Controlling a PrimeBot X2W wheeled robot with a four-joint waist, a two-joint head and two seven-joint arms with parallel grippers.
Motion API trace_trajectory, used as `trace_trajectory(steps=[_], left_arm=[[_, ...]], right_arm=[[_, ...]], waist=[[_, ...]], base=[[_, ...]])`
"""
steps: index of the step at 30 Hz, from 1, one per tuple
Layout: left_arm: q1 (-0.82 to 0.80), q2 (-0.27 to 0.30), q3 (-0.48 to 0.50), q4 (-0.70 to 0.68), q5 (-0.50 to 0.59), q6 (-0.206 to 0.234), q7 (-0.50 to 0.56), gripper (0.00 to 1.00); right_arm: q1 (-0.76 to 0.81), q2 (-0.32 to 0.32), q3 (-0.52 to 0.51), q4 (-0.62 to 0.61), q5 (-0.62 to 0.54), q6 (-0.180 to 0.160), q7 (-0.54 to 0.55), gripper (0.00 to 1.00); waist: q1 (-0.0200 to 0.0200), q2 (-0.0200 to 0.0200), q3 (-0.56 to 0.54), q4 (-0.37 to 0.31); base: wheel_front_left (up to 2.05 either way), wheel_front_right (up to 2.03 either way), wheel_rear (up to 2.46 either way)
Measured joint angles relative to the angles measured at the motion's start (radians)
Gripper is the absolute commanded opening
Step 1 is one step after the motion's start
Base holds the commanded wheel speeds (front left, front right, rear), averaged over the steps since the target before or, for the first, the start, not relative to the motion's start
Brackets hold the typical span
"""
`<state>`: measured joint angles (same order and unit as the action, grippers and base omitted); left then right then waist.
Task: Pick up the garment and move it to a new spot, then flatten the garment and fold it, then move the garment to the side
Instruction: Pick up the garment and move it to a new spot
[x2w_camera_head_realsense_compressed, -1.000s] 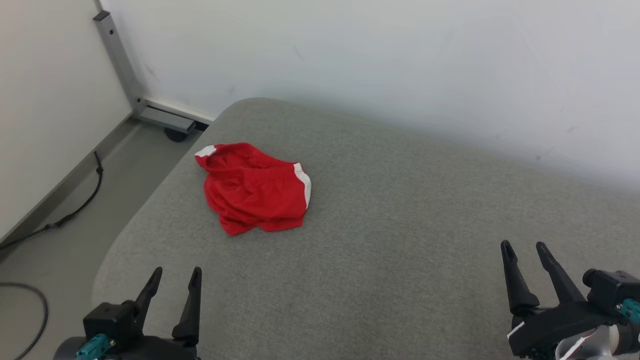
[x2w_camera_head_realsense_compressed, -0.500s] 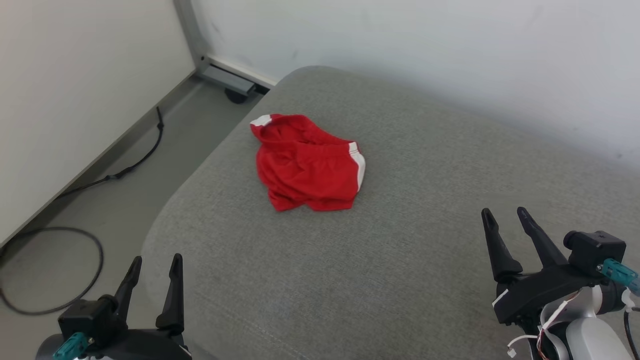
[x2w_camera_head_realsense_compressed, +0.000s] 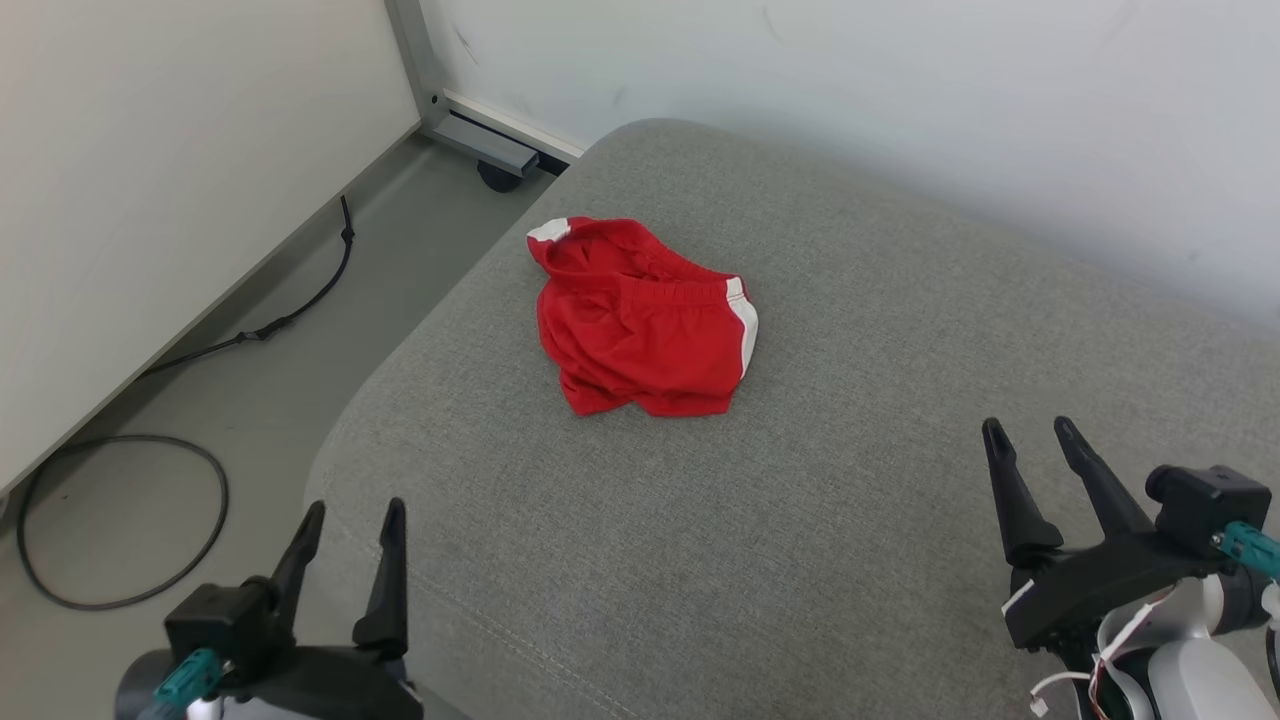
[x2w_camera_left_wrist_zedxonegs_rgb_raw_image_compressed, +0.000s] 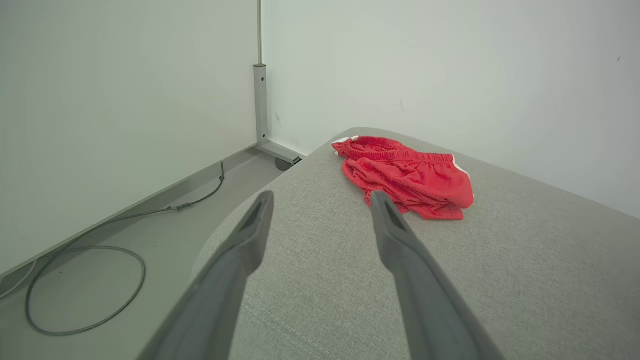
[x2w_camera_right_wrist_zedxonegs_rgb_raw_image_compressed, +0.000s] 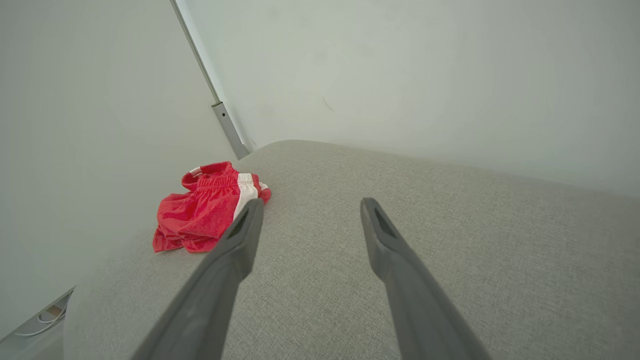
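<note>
**Both pairs of fingers spread wide, nothing held**

My fingers (x2w_camera_head_realsense_compressed: 385, 580) stand wide apart on both sides and grip nothing. My left gripper (x2w_camera_head_realsense_compressed: 356, 505) hangs over the near-left corner of the grey padded surface (x2w_camera_head_realsense_compressed: 800, 560). My right gripper (x2w_camera_head_realsense_compressed: 1028, 425) is over its near edge, far to the right. Both point away from me across the fabric, and neither touches anything.

A pale wall (x2w_camera_head_realsense_compressed: 900, 120) runs behind the far edge. The padded surface is covered in grey woven fabric, with rounded corners and a faint seam near my left gripper. A grey floor (x2w_camera_head_realsense_compressed: 250, 420) lies off its left edge.

The garment (x2w_camera_head_realsense_compressed: 640, 330), red shorts with a white stripe down one side, lies crumpled near the far-left corner, just in from the left edge. Its elastic waistband is bunched on top, and a white patch shows at its farthest tip. It is well apart from both grippers, and nearer to my left one.

On the floor beyond that corner stands a grey metal frame foot (x2w_camera_head_realsense_compressed: 480, 140) on a dark caster. A black cable (x2w_camera_head_realsense_compressed: 262, 330) runs along the side wall and curls into a loop.
</note>
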<state>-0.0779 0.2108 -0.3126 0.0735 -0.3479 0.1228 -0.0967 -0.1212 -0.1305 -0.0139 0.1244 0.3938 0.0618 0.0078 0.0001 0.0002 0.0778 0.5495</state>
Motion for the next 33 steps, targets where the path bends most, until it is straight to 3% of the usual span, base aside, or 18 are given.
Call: trace_trajectory(steps=[3,10,17,20,29,33], left_arm=[[-0.024,-0.013,-0.02,0.004,0.005,-0.003,0.004,1.0],[-0.144,-0.028,-0.058,0.058,-0.004,-0.063,0.06,1.0],[-0.384,-0.087,-0.108,0.218,-0.065,-0.15,0.225,1.0],[-0.456,-0.091,-0.104,0.288,-0.093,-0.166,0.303,1.0],[-0.632,-0.088,-0.083,0.493,-0.129,-0.176,0.555,1.0],[-0.692,-0.078,-0.06,0.546,-0.129,-0.153,0.615,1.0]], right_arm=[[0.016,-0.003,-0.01,-0.001,0.0,0.0,-0.005,1.0],[0.038,-0.012,-0.02,-0.045,0.0,-0.007,-0.008,1.0],[0.103,-0.05,-0.055,-0.149,-0.023,-0.028,-0.006,1.0],[0.102,-0.062,-0.053,-0.202,-0.038,-0.032,0.006,1.0],[0.09,-0.1,-0.05,-0.339,-0.067,-0.044,0.055,1.0],[0.074,-0.118,-0.054,-0.37,-0.07,-0.045,0.073,1.0]], waist=[[0.0,0.0,0.002,-0.002],[0.0,-0.0001,0.021,-0.008],[0.0,0.0,0.064,-0.019],[0.0001,-0.0001,0.089,-0.031],[0.0001,-0.0001,0.181,-0.122],[0.0001,-0.0001,0.219,-0.17]], base=[[0.0,0.0,0.0],[0.0,0.0,0.0],[0.0,0.0,0.0],[0.0,0.0,0.0],[0.0,0.0,0.0],[0.0,0.0,0.0]])
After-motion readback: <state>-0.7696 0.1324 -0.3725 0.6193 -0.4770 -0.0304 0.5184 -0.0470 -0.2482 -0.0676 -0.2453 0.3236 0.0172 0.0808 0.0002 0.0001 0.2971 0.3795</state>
